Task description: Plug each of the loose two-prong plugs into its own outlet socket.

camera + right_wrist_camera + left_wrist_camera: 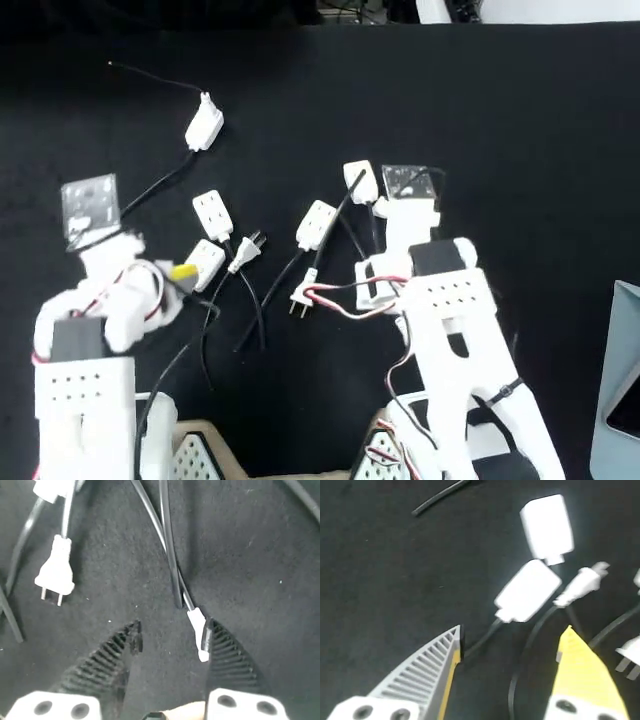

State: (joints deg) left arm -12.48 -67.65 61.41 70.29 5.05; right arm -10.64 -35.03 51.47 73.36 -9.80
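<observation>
Several white outlet sockets lie on the black table: one far back point(204, 125), two near the left arm point(212, 215) point(205, 262), and two by the right arm point(316, 225) point(360, 182). A loose white two-prong plug point(245, 250) lies beside the left pair, and another point(300, 297) lies mid-table with its prongs toward the front. My left gripper point(513, 630) is open just short of the nearer socket point(527, 592), with that socket's black cord between its fingers. My right gripper point(170, 630) is open over the cloth, a small white plug end point(197, 627) lying against one finger. The mid-table plug point(55, 575) lies apart from it.
Black cords point(250, 320) loop and cross between the two arms. A grey-blue box point(620, 380) stands at the right edge. The right arm's body point(445, 300) covers the cloth beneath it.
</observation>
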